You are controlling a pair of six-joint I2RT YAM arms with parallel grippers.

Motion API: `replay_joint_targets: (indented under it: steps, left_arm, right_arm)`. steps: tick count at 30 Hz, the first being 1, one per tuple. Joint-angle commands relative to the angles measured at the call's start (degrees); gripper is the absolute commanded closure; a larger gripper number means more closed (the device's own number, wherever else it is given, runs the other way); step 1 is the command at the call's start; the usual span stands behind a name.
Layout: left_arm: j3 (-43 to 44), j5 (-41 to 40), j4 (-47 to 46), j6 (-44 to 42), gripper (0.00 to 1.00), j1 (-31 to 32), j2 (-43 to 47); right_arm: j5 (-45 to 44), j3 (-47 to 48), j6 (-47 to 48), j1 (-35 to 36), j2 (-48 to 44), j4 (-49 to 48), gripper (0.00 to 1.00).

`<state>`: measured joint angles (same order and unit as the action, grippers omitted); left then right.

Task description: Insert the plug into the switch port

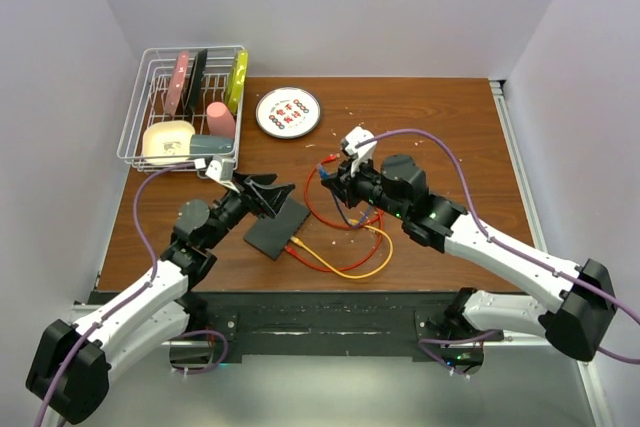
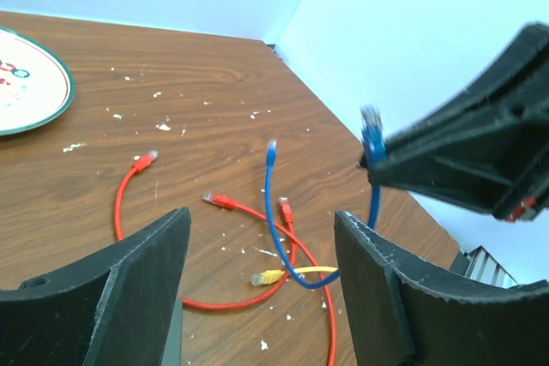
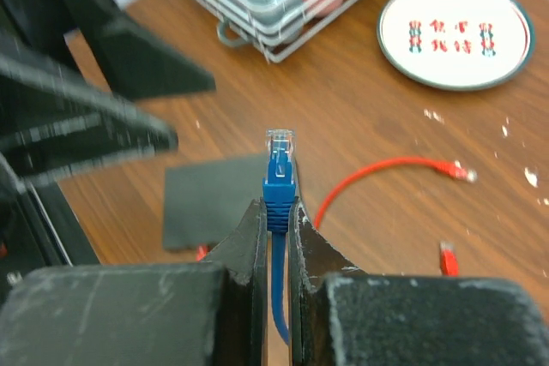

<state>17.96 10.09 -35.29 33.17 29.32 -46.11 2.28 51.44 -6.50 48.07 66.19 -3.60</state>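
The switch (image 1: pixel 277 228) is a flat black box lying on the wooden table; it also shows in the right wrist view (image 3: pixel 214 199). My right gripper (image 1: pixel 335 177) (image 3: pixel 276 209) is shut on the blue plug (image 3: pixel 279 173), which points out past the fingertips toward the switch from a little to its right. The plug (image 2: pixel 371 136) also shows in the left wrist view. My left gripper (image 1: pixel 264 192) (image 2: pixel 262 220) is open and empty, high above the switch. The blue cable's other end (image 2: pixel 271 150) hangs free over the table.
A wire dish rack (image 1: pixel 185 107) with dishes stands at the back left, and a round white plate (image 1: pixel 288 112) lies beside it. A red cable (image 1: pixel 330 209) and an orange-yellow cable (image 1: pixel 350 265) lie looped right of the switch. White crumbs dot the table.
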Motion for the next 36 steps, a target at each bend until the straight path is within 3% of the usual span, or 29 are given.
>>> replay_joint_targets:
  steps: [1,11,17,21,29,36]
  left_arm:
    - [0.32,-0.86,-0.83,-1.26,0.28,-0.67,-0.21]
    - [1.38,4.06,-1.98,-0.38,0.31,-2.95,-3.55]
    - [1.38,7.91,2.41,-0.04,0.30,-9.09,-5.74]
    - [2.69,11.71,6.01,-0.47,0.28,-14.81,-12.14]
    - [5.24,10.48,11.20,-0.65,0.28,-17.19,-24.81]
    - [4.10,11.97,6.37,-0.47,0.30,-18.33,-33.87]
  right_arm:
    - [-1.05,-1.69,3.95,0.88,-2.73,6.40,1.00]
    - [-5.10,-4.42,3.52,5.28,-1.51,7.99,1.00]
    - [-5.36,-2.58,1.94,5.36,6.04,9.57,1.00]
    - [-4.57,-0.91,0.44,5.54,12.37,10.45,1.00]
    - [-4.83,1.91,-1.76,6.59,21.68,11.07,1.00]
    - [-3.95,3.05,-2.37,8.00,26.00,10.89,1.00]
